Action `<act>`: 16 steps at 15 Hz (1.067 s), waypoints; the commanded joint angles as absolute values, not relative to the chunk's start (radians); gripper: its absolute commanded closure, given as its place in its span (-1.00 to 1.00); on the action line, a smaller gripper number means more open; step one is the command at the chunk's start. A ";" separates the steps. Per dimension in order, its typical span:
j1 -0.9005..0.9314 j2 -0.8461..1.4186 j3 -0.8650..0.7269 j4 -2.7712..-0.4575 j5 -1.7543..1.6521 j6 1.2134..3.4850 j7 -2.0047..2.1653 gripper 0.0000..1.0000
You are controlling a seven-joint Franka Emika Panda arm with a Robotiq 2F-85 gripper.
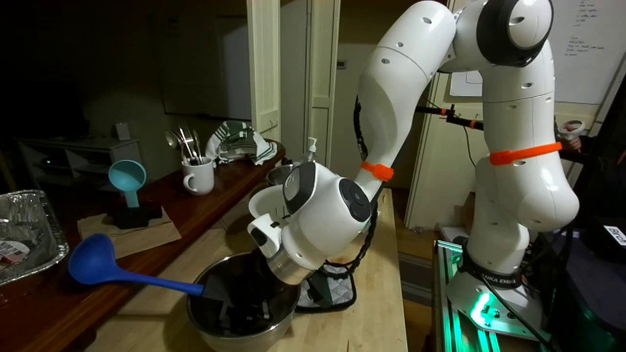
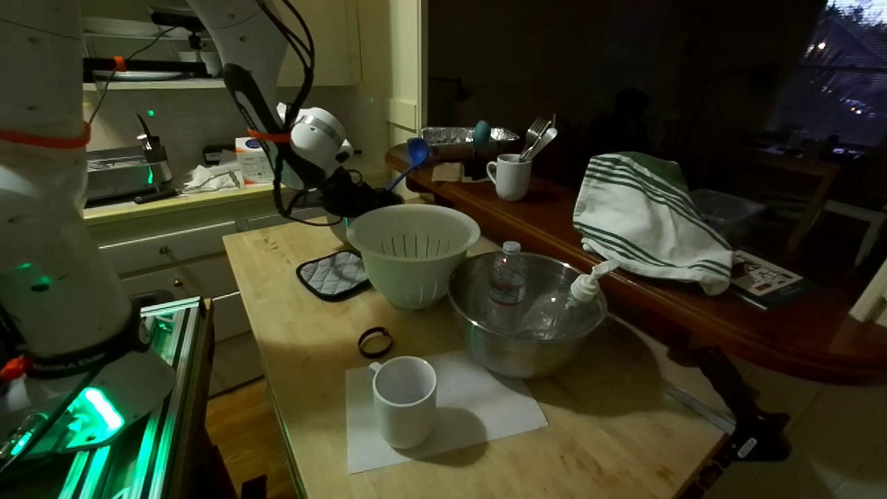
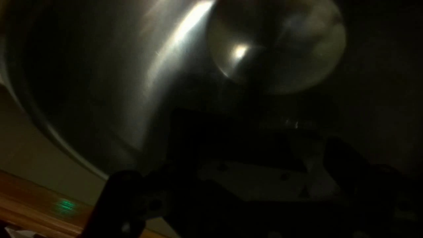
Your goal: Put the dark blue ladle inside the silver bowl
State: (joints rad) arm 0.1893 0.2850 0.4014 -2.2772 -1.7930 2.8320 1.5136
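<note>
In an exterior view, I see my gripper, very dark, which points down into the silver bowl. The dark blue ladle has its round cup outside of the silver bowl, on the side of the brown counter; I cannot say if the cup touches this counter. The handle crosses the rim of the silver bowl, and its end meets the dark shapes of the gripper. Whether the fingers are clenched on this handle or released, I cannot tell. A quilted pot holder lies just beside the silver bowl.

In an exterior view, the silver bowl is mostly hidden behind the white colander. From the gripper, the dark blue ladle goes up at a slant, its cup being highest. Apart from the silver bowl stands a second steel bowl, with a plastic bottle and a pump dispenser in it.

In the wrist view, I look into the silver bowl and see its round base, and beyond its rim the brown counter. The gripper is here too dark for judging its grasp.
</note>
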 commanded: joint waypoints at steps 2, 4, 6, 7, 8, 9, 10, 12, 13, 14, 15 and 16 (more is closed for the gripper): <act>0.239 0.236 0.384 -2.400 -1.501 2.794 1.156 -1.00; 0.215 0.186 0.445 -2.454 -1.340 2.727 0.990 -1.00; 0.221 0.106 0.499 -2.479 -1.182 2.620 0.869 -1.00; 0.231 0.059 0.522 -2.482 -1.103 2.565 0.811 -1.00; 0.294 0.028 0.478 -2.470 -1.036 2.526 0.757 -1.00; 0.305 -0.006 0.479 -2.459 -0.988 2.492 0.703 -1.00; 0.325 -0.033 0.471 -2.441 -0.968 2.458 0.662 -1.00; 0.347 -0.095 0.463 -2.418 -0.912 2.409 0.610 -1.00; 0.352 -0.131 0.457 -2.414 -0.873 2.401 0.594 -1.00; 0.353 -0.154 0.449 -2.409 -0.845 2.396 0.583 -1.00; 0.350 -0.167 0.437 -2.404 -0.805 2.410 0.555 -1.00; 0.348 -0.177 0.430 -2.400 -0.776 2.421 0.532 -1.00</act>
State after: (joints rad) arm 0.3346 -0.1257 0.4635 -2.3955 -0.8737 2.4235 0.6082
